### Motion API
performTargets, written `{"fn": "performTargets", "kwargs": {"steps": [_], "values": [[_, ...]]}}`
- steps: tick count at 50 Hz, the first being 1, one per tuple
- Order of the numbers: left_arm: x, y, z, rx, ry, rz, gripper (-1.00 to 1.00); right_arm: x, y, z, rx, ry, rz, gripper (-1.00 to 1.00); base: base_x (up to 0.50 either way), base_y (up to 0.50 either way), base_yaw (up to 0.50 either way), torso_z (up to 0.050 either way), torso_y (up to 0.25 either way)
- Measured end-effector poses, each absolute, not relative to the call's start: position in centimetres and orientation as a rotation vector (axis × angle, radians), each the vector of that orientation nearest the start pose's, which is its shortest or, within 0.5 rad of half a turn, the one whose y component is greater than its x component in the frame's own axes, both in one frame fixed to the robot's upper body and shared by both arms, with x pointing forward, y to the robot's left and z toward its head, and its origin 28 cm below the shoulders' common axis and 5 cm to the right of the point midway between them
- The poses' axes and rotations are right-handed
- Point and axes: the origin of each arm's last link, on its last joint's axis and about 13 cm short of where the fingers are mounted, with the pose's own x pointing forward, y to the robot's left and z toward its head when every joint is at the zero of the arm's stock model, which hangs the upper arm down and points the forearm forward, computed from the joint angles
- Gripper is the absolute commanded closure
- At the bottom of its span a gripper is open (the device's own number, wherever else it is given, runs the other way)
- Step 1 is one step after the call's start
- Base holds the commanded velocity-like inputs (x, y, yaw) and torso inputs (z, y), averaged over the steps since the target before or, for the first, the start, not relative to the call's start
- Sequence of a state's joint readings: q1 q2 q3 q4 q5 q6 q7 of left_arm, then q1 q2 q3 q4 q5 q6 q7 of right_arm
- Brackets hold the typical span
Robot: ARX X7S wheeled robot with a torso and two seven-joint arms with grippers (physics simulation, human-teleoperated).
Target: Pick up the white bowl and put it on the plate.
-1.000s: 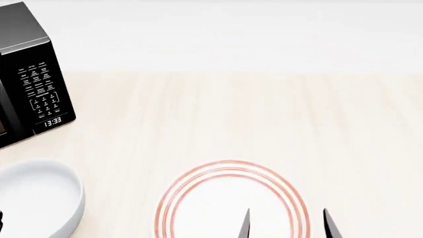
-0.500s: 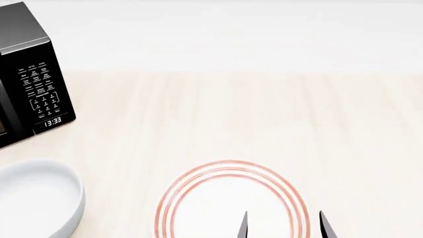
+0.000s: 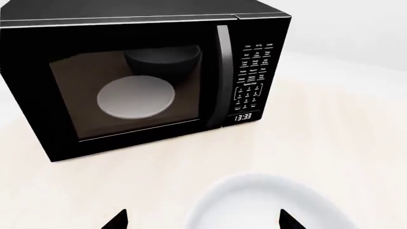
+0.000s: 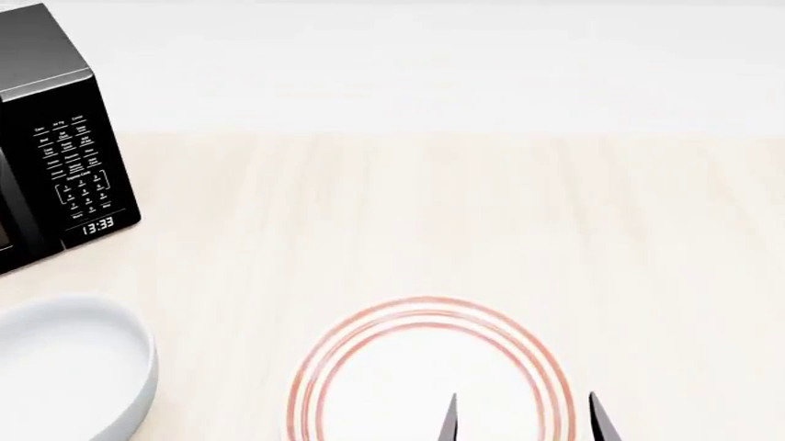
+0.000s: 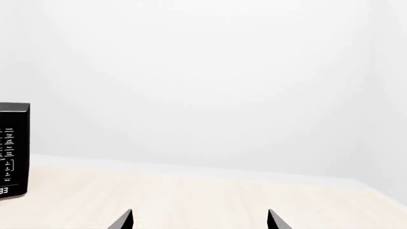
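Observation:
The white bowl (image 4: pixel 68 367) sits on the light wood counter at the head view's lower left. It also shows in the left wrist view (image 3: pixel 267 202), partly between my left gripper's (image 3: pixel 202 220) spread black tips; that gripper is open and empty, and out of the head view. The plate (image 4: pixel 424 372), white with red rings, lies at the bottom centre. My right gripper (image 4: pixel 525 421) hovers open and empty over the plate's right part; only its two tips show. In the right wrist view the right gripper (image 5: pixel 199 219) points over bare counter.
A black microwave (image 4: pixel 50 138) stands at the left rear, close behind the bowl; its door is shut and the clock reads 13:33. It also fills the left wrist view (image 3: pixel 140 76) and shows at the edge of the right wrist view (image 5: pixel 13 148). A white wall backs the counter.
The right gripper's tips have shifted slightly left and down. A small dark piece at the head view's left edge is gone from view. Bowl and plate have not moved.

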State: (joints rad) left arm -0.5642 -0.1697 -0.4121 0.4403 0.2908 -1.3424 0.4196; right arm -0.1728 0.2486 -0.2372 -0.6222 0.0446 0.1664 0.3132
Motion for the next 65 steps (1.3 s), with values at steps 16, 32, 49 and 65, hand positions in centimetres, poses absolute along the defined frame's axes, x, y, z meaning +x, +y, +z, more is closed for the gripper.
{"fn": "performTargets", "kwargs": {"steps": [16,32,49,65], "values": [[24.3,33.4,15.1,-0.069,0.358,0.232,-1.0,16.0,-8.7,9.3,-0.082,-0.256,0.007,-1.0,0.0,0.0,0.0,0.0,0.0],[24.9,34.1,14.1,-0.024,0.392,0.213,-1.0,16.0,-8.6,9.2,-0.08,-0.252,0.015,-1.0,0.0,0.0,0.0,0.0,0.0],[25.4,34.6,13.4,-0.01,0.416,0.209,-1.0,16.0,-8.5,9.1,-0.08,-0.249,0.02,-1.0,0.0,0.0,0.0,0.0,0.0],[25.7,34.7,12.5,-0.014,0.437,0.204,-1.0,15.9,-8.4,9.1,-0.08,-0.248,0.025,-1.0,0.0,0.0,0.0,0.0,0.0]]}}
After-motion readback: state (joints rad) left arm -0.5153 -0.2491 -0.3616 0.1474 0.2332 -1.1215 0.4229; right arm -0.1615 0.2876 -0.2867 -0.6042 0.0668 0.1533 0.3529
